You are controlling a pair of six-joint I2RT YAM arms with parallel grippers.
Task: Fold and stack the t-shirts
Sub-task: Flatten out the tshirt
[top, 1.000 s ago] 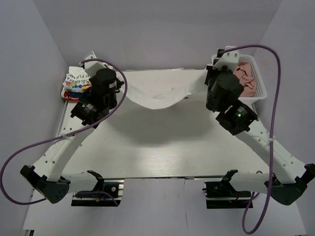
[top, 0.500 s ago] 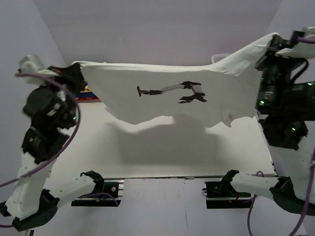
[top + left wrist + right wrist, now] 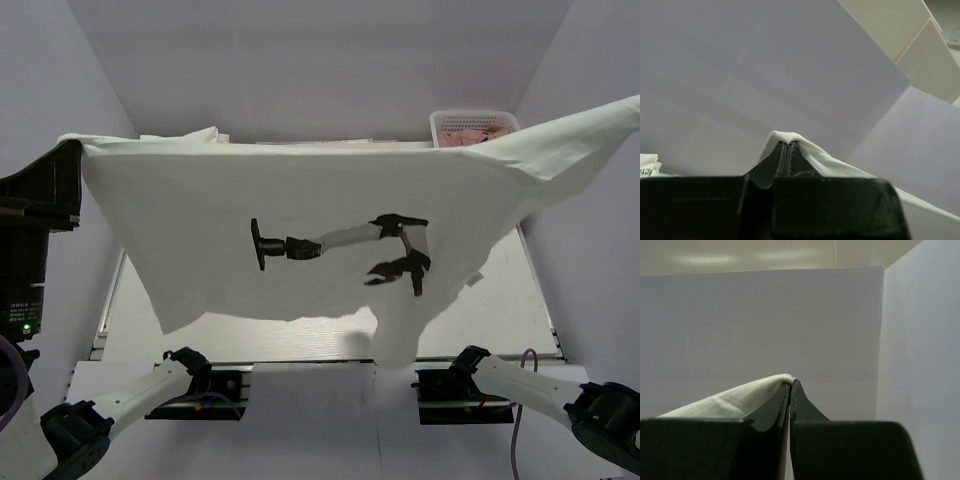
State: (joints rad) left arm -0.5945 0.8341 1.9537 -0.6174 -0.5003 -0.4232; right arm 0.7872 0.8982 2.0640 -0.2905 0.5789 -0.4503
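A white t-shirt [image 3: 300, 200] with a black and grey graphic on it hangs spread wide across the top view, high above the table. My left gripper [image 3: 72, 148] is shut on its left top corner at the left edge of the view. In the left wrist view the fabric [image 3: 805, 145] drapes over the closed left gripper [image 3: 785, 145]. The right top corner runs off the right edge, and the right gripper is outside the top view. In the right wrist view the right gripper [image 3: 791, 384] is shut on a hemmed edge of the shirt [image 3: 740, 397].
A white mesh basket [image 3: 475, 122] with pinkish cloths stands at the back right. A printed cloth [image 3: 647, 167] shows low at the left of the left wrist view. The table [image 3: 520, 300] shows under the shirt's right side. White walls close in on the left, back and right.
Both arms have risen toward the camera and moved apart with the shirt. It went from sagging low over the table to stretched wide and high, hiding most of the table.
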